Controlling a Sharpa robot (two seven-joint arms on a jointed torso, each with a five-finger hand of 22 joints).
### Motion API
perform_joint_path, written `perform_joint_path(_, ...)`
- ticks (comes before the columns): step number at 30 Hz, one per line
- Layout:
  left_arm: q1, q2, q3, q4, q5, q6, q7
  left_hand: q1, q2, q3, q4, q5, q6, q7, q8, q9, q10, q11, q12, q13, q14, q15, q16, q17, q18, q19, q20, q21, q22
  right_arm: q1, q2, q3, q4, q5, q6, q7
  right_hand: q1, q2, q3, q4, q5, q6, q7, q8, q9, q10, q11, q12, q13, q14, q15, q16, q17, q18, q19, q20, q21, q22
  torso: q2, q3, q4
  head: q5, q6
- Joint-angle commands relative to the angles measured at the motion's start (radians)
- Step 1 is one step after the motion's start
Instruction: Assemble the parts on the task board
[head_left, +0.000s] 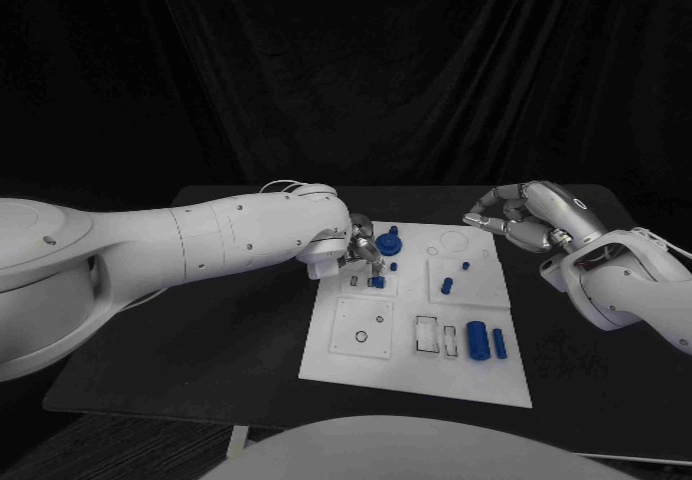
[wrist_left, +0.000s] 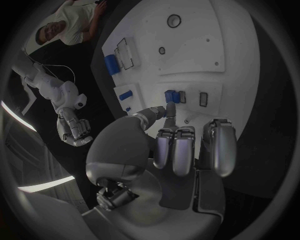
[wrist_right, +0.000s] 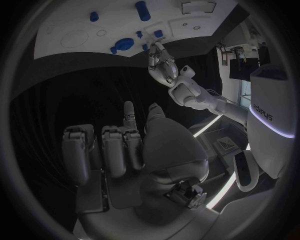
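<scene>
Risk in the head view lies with the left hand (head_left: 351, 250), which hovers low over the upper left part of the task board (head_left: 361, 362), just beside a small blue part (head_left: 378, 282) and a round blue part (head_left: 388, 243); I judge that a careless descent could knock either one from its place, since I cannot tell from here whether the fingers hold anything. The right hand (head_left: 522, 215) hangs off the board's far right corner, fingers curled in on nothing, well apart from the two blue cylinders (head_left: 486, 341) lying near the board's right edge. From the left wrist view, the left hand (wrist_left: 181, 145) shows most fingers pressed together and curled, with one fingertip (wrist_left: 169, 110) reaching toward the small blue part (wrist_left: 169, 95); a slip there might tilt it. From the right wrist view, the right hand (wrist_right: 119, 150) is curled and empty, far from the white board (wrist_right: 75, 30) and its glossy blue parts.
</scene>
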Motion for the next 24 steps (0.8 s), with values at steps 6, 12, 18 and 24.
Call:
perform_joint_path(6,-0.003,0.010,0.001,-0.002,-0.058,0.044,-0.037,-0.039,0.003,-0.078,0.070,-0.145,0.042,-0.004,-0.019,-0.071,0.105,0.004,0.003,0.263,0.104,0.004,0.003,0.263,0.011,0.009,0.003,0.001,0.164,-0.004,0.001,0.001,0.001,-0.002,0.005,-0.012,0.004,0.008,-0.005,0.001,0.004,0.002,0.000,-0.004,-0.001,0.104,-0.009,0.003,0.263,0.104,-0.006,0.003,0.263,-0.001,0.089,-0.006,-0.003,0.255,0.000,0.0005,0.0009,-0.001,0.000)
perform_joint_path(12,-0.004,0.014,0.001,-0.007,-0.071,0.058,-0.047,-0.041,0.002,-0.087,0.077,-0.148,0.041,-0.003,-0.021,-0.077,0.105,0.005,0.003,0.263,0.104,0.004,0.003,0.263,0.011,0.008,0.003,-0.001,0.163,-0.005,0.001,0.001,0.001,-0.002,0.006,-0.012,0.004,0.008,-0.005,0.001,0.004,0.002,0.000,-0.004,-0.001,0.104,-0.009,0.003,0.263,0.104,-0.006,0.003,0.263,-0.001,0.089,-0.006,-0.003,0.255,-0.001,0.0005,0.0011,-0.002,0.000)
perform_joint_path(18,-0.006,0.018,0.001,-0.016,-0.075,0.071,-0.052,-0.042,0.003,-0.093,0.081,-0.150,0.040,-0.002,-0.024,-0.081,0.105,0.005,0.003,0.263,0.104,0.004,0.003,0.263,0.012,0.007,0.003,-0.004,0.162,-0.005,0.002,0.001,0.000,-0.002,0.007,-0.013,0.005,0.008,-0.005,0.001,0.005,0.001,0.000,-0.005,-0.002,0.104,-0.008,0.003,0.263,0.104,-0.006,0.003,0.263,-0.001,0.089,-0.006,-0.004,0.254,0.000,-0.0001,-0.0009,0.000,0.000)
perform_joint_path(24,-0.009,0.023,0.001,-0.026,-0.077,0.079,-0.052,-0.039,0.005,-0.096,0.082,-0.148,0.038,-0.002,-0.027,-0.087,0.105,0.006,0.003,0.263,0.104,0.005,0.003,0.263,0.012,0.005,0.004,-0.008,0.160,-0.005,0.003,0.001,0.000,-0.002,0.008,-0.013,0.005,0.008,-0.005,0.001,0.005,0.001,0.000,-0.005,-0.002,0.104,-0.008,0.003,0.263,0.104,-0.006,0.003,0.263,-0.001,0.089,-0.006,-0.004,0.254,-0.001,0.0014,-0.0008,0.000,0.000)
